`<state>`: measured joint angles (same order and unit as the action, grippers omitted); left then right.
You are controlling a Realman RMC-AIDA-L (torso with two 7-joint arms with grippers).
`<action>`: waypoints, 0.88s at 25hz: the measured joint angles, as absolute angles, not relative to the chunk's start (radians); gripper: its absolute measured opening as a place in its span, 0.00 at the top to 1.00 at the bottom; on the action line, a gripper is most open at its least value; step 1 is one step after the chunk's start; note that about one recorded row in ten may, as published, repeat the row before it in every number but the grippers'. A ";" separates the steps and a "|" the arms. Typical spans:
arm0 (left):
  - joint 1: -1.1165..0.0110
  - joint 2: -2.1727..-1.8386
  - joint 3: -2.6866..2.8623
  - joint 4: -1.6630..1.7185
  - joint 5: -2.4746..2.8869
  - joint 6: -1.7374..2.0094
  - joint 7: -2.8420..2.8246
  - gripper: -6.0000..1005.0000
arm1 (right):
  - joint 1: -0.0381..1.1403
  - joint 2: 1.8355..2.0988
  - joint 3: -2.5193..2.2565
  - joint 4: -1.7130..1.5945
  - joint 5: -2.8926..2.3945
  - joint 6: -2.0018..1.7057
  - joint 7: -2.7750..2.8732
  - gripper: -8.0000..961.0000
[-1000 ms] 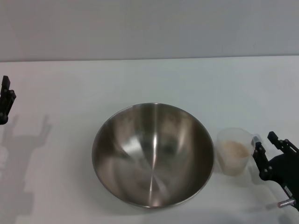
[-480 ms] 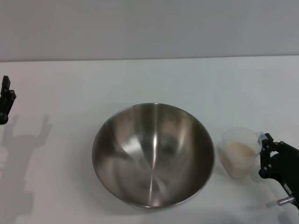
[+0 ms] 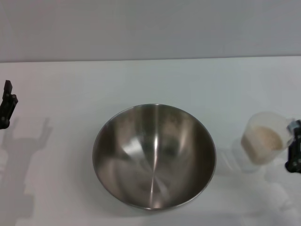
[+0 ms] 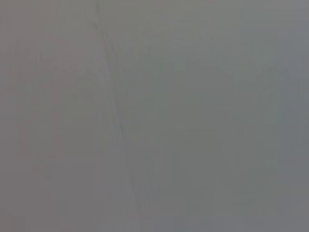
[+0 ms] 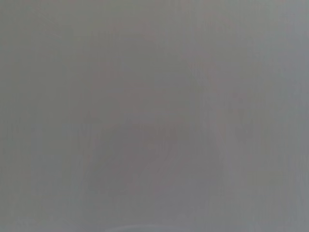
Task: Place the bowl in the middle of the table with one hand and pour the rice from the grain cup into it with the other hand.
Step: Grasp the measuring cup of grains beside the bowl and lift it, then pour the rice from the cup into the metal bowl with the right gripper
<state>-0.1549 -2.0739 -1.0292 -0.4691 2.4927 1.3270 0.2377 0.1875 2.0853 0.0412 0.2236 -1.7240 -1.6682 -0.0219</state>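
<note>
The bowl [image 3: 154, 155], wide shiny steel, sits empty on the white table near its middle in the head view. Right of it the grain cup [image 3: 265, 138], clear plastic, hangs above the table, tilted, with the pale rice [image 3: 266, 139] inside. My right gripper [image 3: 294, 151] is shut on the cup's far side at the picture's right edge, only partly in view. The cup's faint shadow falls on the table below it. My left gripper [image 3: 6, 102] stands at the far left edge, well away from the bowl; its forked shadow shows the fingers apart. Both wrist views show only plain grey.
The white table [image 3: 150, 80] runs back to a grey wall. Bare tabletop lies behind the bowl and on both sides of it.
My right gripper closed on the grain cup, lifted it off the table and carried it up and to the right, tilting it. The bowl and the left arm stayed put.
</note>
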 joint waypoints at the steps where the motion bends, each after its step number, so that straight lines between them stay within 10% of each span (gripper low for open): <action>1: -0.155 -2.074 -1.029 -0.469 2.493 1.327 0.238 0.16 | 0.188 2.085 0.041 0.224 -1.724 -1.668 -0.022 0.98; 22: -0.153 -2.075 -1.022 -0.455 2.493 1.327 0.238 0.16 | 0.402 2.088 -0.015 0.289 -1.770 -1.713 -0.674 0.98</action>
